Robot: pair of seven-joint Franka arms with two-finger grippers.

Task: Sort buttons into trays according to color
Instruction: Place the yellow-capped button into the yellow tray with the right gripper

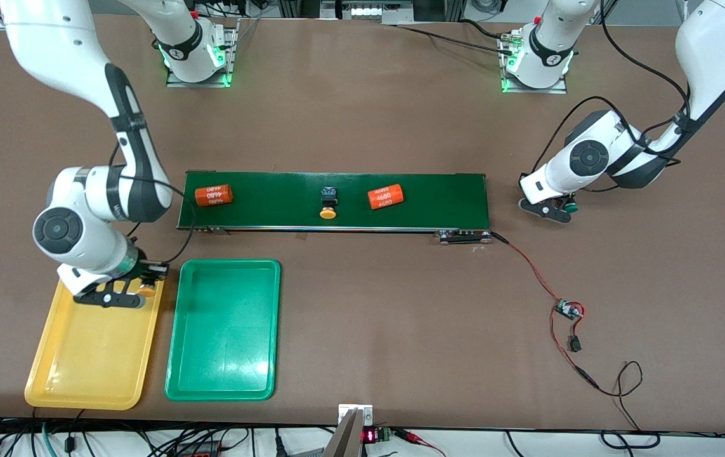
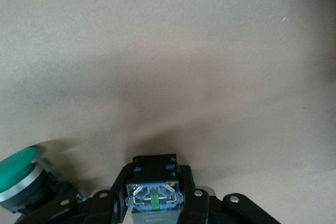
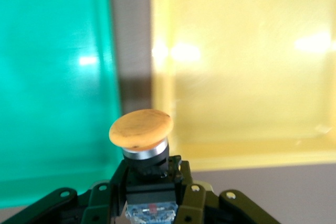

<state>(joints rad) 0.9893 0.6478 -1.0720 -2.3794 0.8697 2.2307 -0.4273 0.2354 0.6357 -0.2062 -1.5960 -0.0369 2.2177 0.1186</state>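
The right arm comes from its base at eleven o'clock in the front view, its forearm sloping down to a bent wrist at about eight o'clock. Its right pincer (image 1: 122, 293) hangs low, both fingers (image 3: 191, 203) clamped on a yellow-capped button (image 3: 142, 137).

The left arm comes from its base at one o'clock, arches out toward two o'clock and folds back inward, wrist lowered at three o'clock. Its left pincer (image 1: 555, 209) sits down at the counter (image 1: 362, 114), fingers (image 2: 190, 195) pressed against a blue-bodied button (image 2: 155, 190).

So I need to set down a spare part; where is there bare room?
Bare tabletop between the arm bases and the belt, and between the green tray and the red wire. Crowded: the belt, and the yellow tray under the right gripper.
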